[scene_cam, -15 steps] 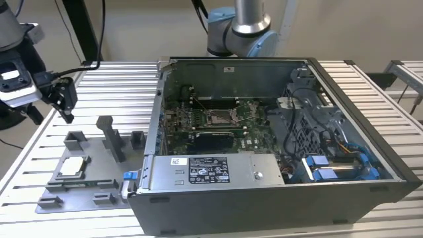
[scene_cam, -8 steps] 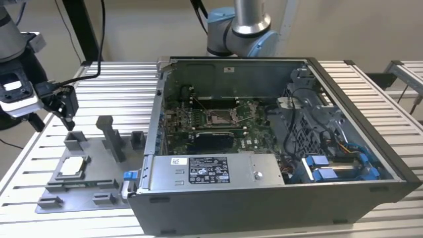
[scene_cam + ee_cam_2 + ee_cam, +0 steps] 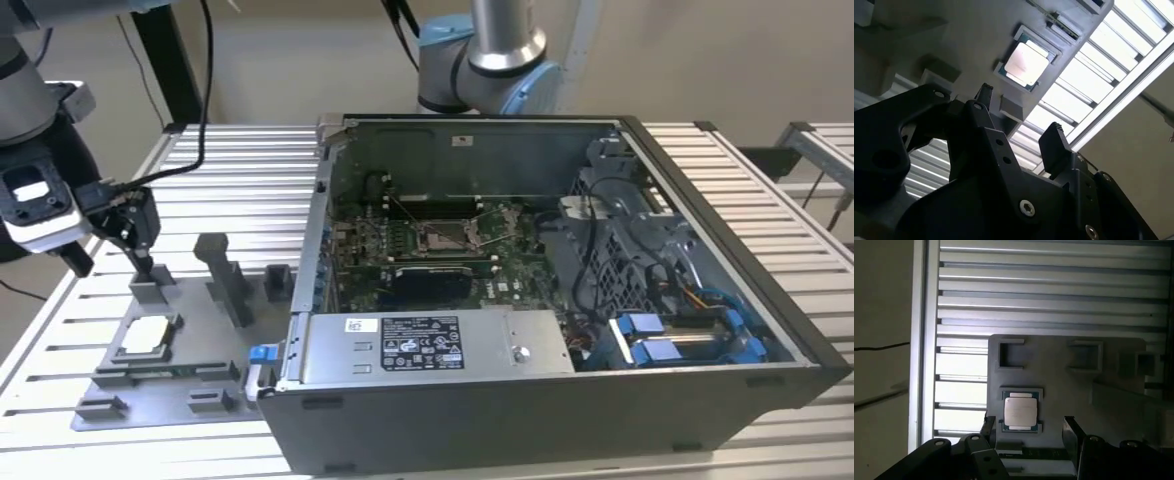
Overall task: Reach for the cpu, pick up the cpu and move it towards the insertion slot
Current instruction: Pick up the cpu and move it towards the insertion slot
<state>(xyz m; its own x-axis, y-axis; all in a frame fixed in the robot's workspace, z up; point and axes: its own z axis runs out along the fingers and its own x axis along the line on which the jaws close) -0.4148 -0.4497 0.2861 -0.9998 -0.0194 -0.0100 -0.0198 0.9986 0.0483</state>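
The cpu (image 3: pixel 147 335) is a small silvery square lying flat in a holder on the grey fixture plate (image 3: pixel 187 375), at the exterior view's left. Both wrist views show it too: cpu (image 3: pixel 1025 64), cpu (image 3: pixel 1020 411). My gripper (image 3: pixel 138 260) hangs above the plate, a little behind the cpu and apart from it. The black fingers (image 3: pixel 1054 142) stand open with nothing between them. The insertion slot (image 3: pixel 445 237) is the shiny square socket on the green board inside the open computer case (image 3: pixel 561 400).
Grey posts (image 3: pixel 220 270) and blocks (image 3: pixel 278 282) rise from the fixture plate between my gripper and the case wall. Everything stands on a slatted metal table (image 3: pixel 240 170). Another arm's base (image 3: pixel 483 70) stands behind the case. Cables (image 3: pixel 187 160) trail over the table's back left.
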